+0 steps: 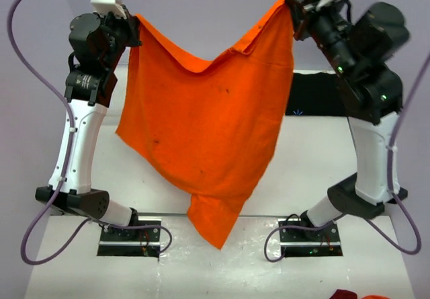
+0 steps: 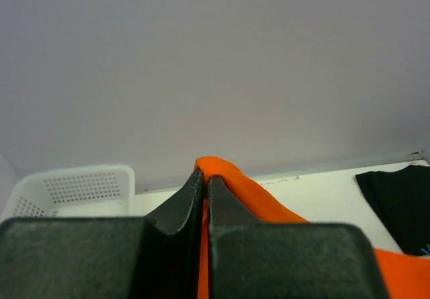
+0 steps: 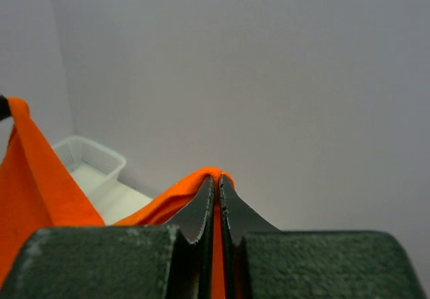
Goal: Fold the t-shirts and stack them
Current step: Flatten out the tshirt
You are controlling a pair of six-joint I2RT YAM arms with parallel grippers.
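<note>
The orange t-shirt [image 1: 205, 131] hangs spread in the air between both raised arms, its lowest corner dangling near the table's front. My left gripper [image 1: 134, 25] is shut on its upper left corner; in the left wrist view the orange cloth [image 2: 232, 181] bulges over the closed left gripper [image 2: 205, 178]. At the upper right corner my right gripper [image 1: 293, 7] is shut on the shirt too, with orange fabric [image 3: 178, 195] pinched at the right gripper [image 3: 216, 178]. The black t-shirt [image 1: 316, 94] lies flat on the table at the back right, partly behind the right arm, and shows again as a black t-shirt [image 2: 400, 205].
A white mesh basket [image 2: 74, 191] stands at the table's far left, the same basket [image 3: 91, 158] appearing in the right wrist view. The white table [image 1: 101, 178] runs under the hanging shirt. Some red and orange cloth [image 1: 356, 294] lies at the bottom right edge.
</note>
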